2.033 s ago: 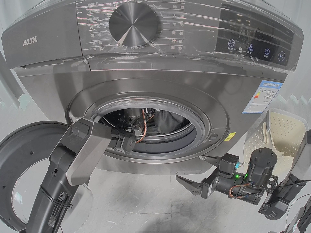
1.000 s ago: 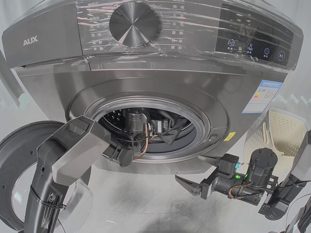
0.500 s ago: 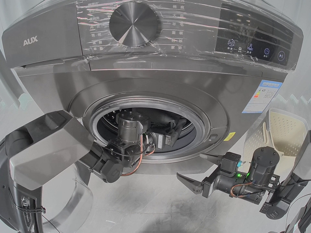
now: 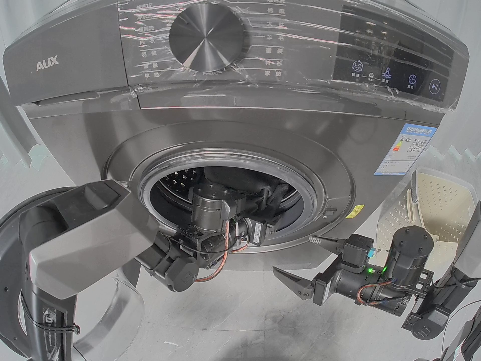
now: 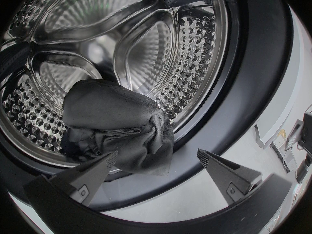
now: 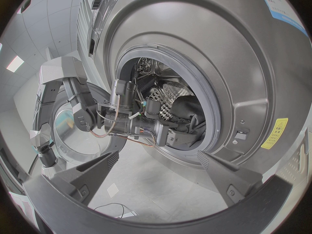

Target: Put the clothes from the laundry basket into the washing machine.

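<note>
While the washing machine (image 4: 240,126) stands with its door (image 4: 12,241) swung open to the left, we see 1 black garment (image 5: 110,114) bunched on the near floor of the perforated drum (image 5: 182,49), a fold reaching over the dark door seal (image 5: 247,65). The left gripper (image 5: 157,156) sits at the near lower rim of the opening. Its 2 fingers are spread wide and hold nothing. The cloth lies just beyond the fingertips, and we cannot tell whether it touches them. The right gripper (image 4: 294,257) hangs outside the machine, below and to the right of the opening, above the grey floor (image 4: 225,317). It points left, its 2 fingers likewise apart and empty. The cream laundry basket (image 4: 446,201) stands to the right of the machine, near the right arm.
</note>
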`<state>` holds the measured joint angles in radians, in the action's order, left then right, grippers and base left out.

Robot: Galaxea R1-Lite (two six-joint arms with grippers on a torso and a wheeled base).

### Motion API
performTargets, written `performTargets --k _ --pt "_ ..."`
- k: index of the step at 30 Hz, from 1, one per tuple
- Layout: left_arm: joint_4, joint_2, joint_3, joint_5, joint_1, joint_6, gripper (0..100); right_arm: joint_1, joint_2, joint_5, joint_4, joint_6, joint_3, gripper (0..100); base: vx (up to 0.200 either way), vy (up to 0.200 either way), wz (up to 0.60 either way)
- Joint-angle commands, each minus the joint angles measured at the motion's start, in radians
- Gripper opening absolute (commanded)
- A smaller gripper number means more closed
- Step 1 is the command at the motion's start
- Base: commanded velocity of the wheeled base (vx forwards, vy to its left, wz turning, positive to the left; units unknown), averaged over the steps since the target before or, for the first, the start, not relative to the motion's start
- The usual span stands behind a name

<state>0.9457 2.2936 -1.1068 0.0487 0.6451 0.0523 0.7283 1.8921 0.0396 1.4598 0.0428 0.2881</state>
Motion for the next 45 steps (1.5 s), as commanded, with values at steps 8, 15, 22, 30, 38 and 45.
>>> performTargets --k 8,15,22,30,38,45 --pt "-0.001 0.118 -0.102 -0.003 -0.019 -0.016 0 0.002 -0.001 0.000 0.001 0.000 0.003 100 0.000 0.000 0.00" --pt "0.008 0.152 -0.232 0.011 -0.048 -0.008 0 0.005 -0.004 0.000 0.002 0.000 0.011 100 0.000 0.000 0.00" --pt "0.030 0.239 -0.458 0.071 -0.101 -0.003 0 0.008 -0.004 0.000 0.002 0.000 0.013 100 0.000 0.000 0.00" --pt "0.034 0.356 -0.651 0.120 -0.124 -0.005 0 0.010 -0.004 0.000 0.002 0.000 0.017 100 0.000 0.000 0.00" --pt "0.030 0.354 -0.625 0.126 -0.120 -0.006 100 0.010 -0.004 0.000 0.002 0.002 0.017 100 0.000 0.000 0.00" --pt "0.027 0.345 -0.616 0.132 -0.114 -0.005 100 0.010 -0.004 0.000 0.002 0.002 0.019 100 0.000 0.000 0.00"
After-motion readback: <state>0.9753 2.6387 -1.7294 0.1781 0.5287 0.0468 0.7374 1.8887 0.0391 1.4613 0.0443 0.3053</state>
